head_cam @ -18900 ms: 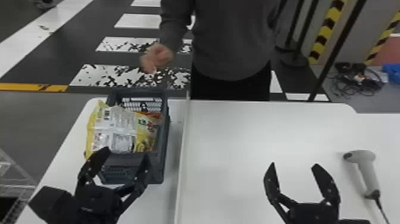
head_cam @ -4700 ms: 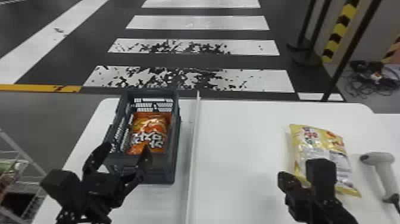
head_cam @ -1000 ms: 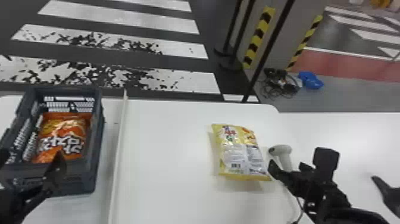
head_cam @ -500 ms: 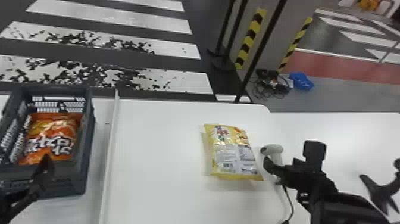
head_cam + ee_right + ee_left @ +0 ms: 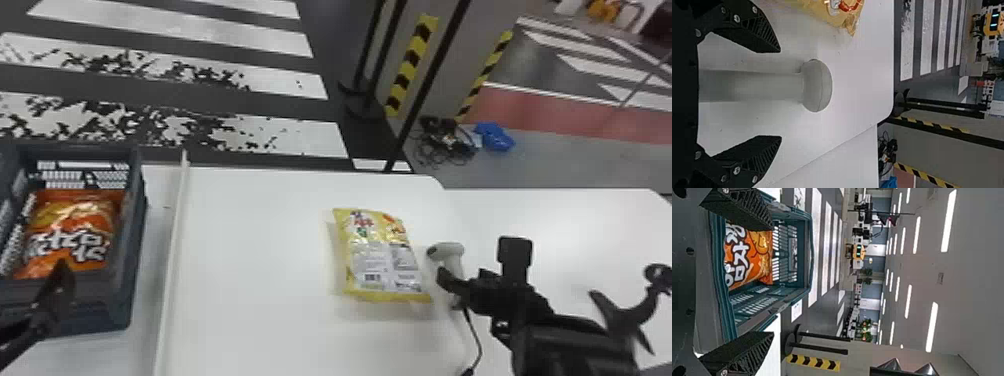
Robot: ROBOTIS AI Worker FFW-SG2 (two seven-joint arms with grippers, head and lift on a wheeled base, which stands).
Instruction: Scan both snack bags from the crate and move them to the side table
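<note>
In the head view my left gripper (image 5: 55, 292) is at the near side of the dark crate (image 5: 137, 235), where an orange snack bag (image 5: 75, 232) lies inside. In the left wrist view my left gripper (image 5: 771, 280) stands open, facing the crate (image 5: 807, 258) and orange bag (image 5: 748, 262). A yellow snack bag (image 5: 382, 255) lies flat on the white table, printed label up. Beside it is the grey-white scanner (image 5: 450, 252), with my right gripper (image 5: 480, 262) over its handle. In the right wrist view my right gripper (image 5: 781, 94) is open around the scanner (image 5: 817, 86), fingers apart from it.
A thin raised strip (image 5: 172, 260) runs between the crate and the yellow bag. From the scanner a black cable (image 5: 477, 345) trails toward the near edge. Another white surface (image 5: 565, 215) adjoins the table on the right. Black posts stand behind on the floor.
The yellow bag, first in the crate, now lies on the table. My right gripper has gone from above that bag to the scanner. The head view has turned right.
</note>
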